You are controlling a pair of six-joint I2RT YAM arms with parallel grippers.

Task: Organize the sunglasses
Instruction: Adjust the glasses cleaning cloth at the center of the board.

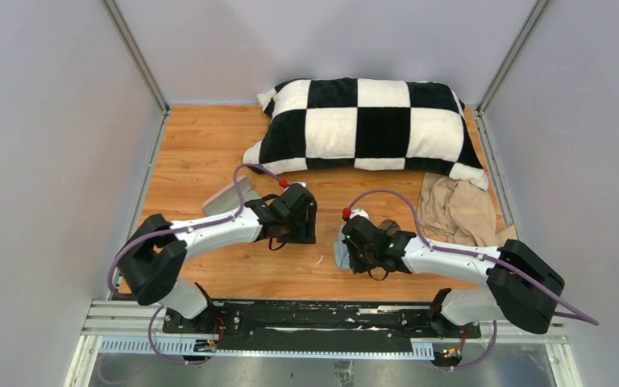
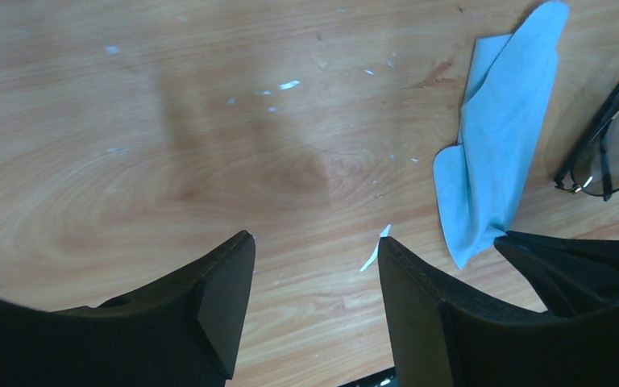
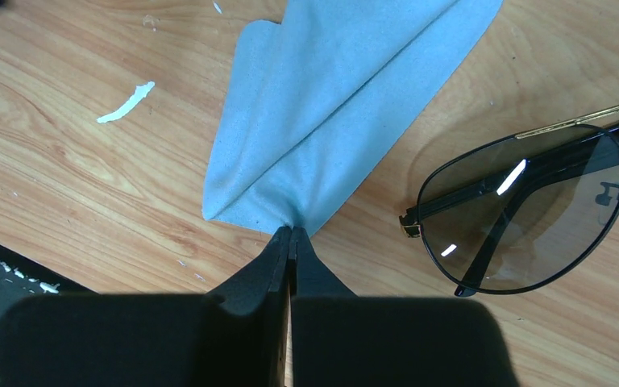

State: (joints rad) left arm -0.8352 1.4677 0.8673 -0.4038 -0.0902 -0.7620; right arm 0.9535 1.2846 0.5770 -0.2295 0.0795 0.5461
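Observation:
The sunglasses (image 3: pixel 524 211), with a thin dark frame, tinted lenses and folded arms, lie on the wooden table to the right of my right gripper; they also show at the right edge of the left wrist view (image 2: pixel 612 141). In the top view they are partly hidden under the right arm. My right gripper (image 3: pixel 292 231) is shut on a corner of the light blue cloth (image 3: pixel 338 105), which lies crumpled on the table (image 2: pixel 492 153). My left gripper (image 2: pixel 316 239) is open and empty over bare wood, left of the cloth. The grippers (image 1: pixel 297 219) (image 1: pixel 355 242) are close together at mid-table.
A pinkish-grey case (image 1: pixel 230 196) lies beside the left arm. A black-and-white checked pillow (image 1: pixel 371 125) fills the back. A beige cloth (image 1: pixel 455 211) lies at the right. Small white scraps (image 3: pixel 125 102) dot the wooden table (image 1: pixel 201 145).

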